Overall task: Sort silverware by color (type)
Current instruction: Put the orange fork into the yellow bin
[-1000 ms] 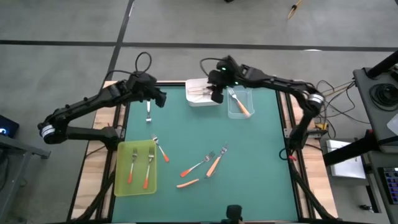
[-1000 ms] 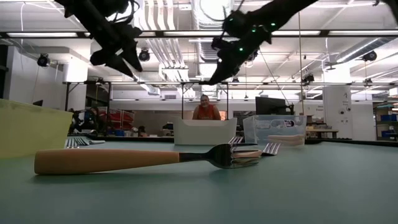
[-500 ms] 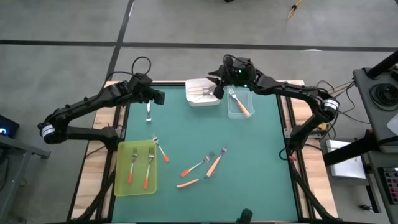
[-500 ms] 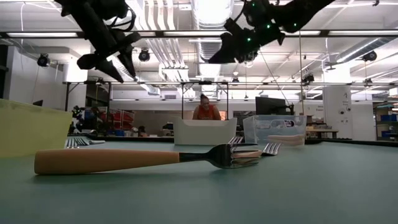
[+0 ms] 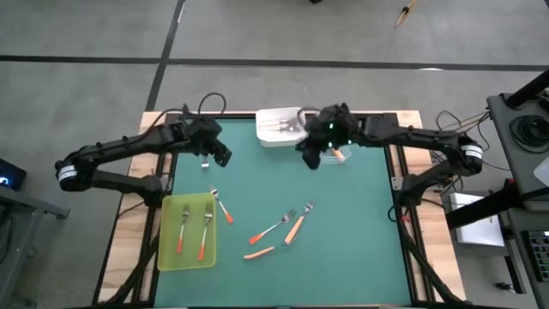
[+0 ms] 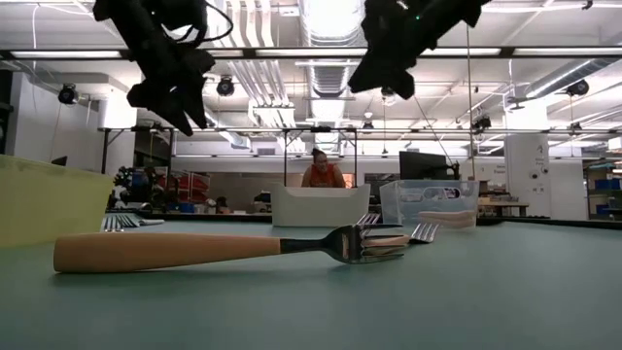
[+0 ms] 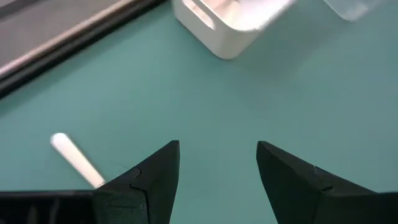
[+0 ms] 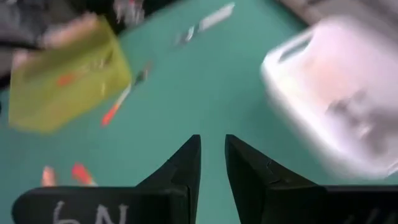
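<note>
Matt-handled fork (image 6: 224,248), shiny metal tines

Place: a robotics lab or industrial workshop hall.
Ceiling: exposed silver ventilation ducts (image 6: 326,24) and strip lights are running overhead.
Background: metal-framed workbenches (image 6: 321,146) are standing behind; a seated person (image 6: 321,170) is working there.

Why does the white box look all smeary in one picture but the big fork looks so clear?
In the right wrist view the white tray and yellow-green tray are smeared by motion blur; in the low view the light orange fork lies close and sharp under bright ceiling lights; in the left wrist view the white tray's upper edge is slightly blurred.
</note>
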Controlling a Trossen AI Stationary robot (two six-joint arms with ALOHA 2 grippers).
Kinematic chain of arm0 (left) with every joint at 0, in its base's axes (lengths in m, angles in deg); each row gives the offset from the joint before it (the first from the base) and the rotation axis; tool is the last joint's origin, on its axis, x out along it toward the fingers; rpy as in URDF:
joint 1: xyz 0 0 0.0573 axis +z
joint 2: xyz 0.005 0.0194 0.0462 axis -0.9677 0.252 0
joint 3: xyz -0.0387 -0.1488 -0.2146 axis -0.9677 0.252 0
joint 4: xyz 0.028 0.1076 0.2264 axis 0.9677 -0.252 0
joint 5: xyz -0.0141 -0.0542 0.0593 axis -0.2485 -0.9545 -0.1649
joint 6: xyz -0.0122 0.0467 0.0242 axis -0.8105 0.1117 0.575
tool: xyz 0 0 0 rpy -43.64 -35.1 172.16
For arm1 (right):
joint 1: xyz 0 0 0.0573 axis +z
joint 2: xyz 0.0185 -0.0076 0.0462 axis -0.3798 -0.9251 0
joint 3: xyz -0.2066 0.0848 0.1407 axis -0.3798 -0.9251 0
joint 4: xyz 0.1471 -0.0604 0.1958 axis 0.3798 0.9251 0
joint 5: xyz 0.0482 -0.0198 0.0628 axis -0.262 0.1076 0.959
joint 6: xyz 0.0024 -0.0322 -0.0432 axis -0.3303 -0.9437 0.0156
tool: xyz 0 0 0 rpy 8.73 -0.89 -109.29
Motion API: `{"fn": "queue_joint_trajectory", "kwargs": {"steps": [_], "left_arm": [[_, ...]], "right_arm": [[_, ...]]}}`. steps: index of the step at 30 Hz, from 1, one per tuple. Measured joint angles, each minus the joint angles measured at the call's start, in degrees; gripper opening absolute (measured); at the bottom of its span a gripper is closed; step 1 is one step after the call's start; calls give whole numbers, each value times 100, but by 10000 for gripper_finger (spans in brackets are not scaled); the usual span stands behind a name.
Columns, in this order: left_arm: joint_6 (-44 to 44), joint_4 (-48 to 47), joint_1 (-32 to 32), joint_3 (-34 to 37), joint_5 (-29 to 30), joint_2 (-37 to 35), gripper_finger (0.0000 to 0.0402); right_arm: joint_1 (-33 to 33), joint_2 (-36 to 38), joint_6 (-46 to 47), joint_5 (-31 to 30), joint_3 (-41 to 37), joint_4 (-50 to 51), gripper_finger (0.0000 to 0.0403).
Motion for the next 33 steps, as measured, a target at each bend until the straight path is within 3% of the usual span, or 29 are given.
{"fn": "queue_joint_trajectory", "kwargs": {"steps": [9,16,24,33], "left_arm": [[-968,-477,-835,155,424,0,196],[-1804,-644,-1073,557,446,2,196],[-2481,-640,-912,1159,812,2,196],[-2448,-532,-169,1245,875,91,193]], "right_arm": [[948,-135,596,-347,-62,1357,63],[1177,-143,570,-408,-397,1743,63],[1051,-146,-220,-1284,-730,1194,63],[624,-136,-704,-1333,-513,961,63]]}}
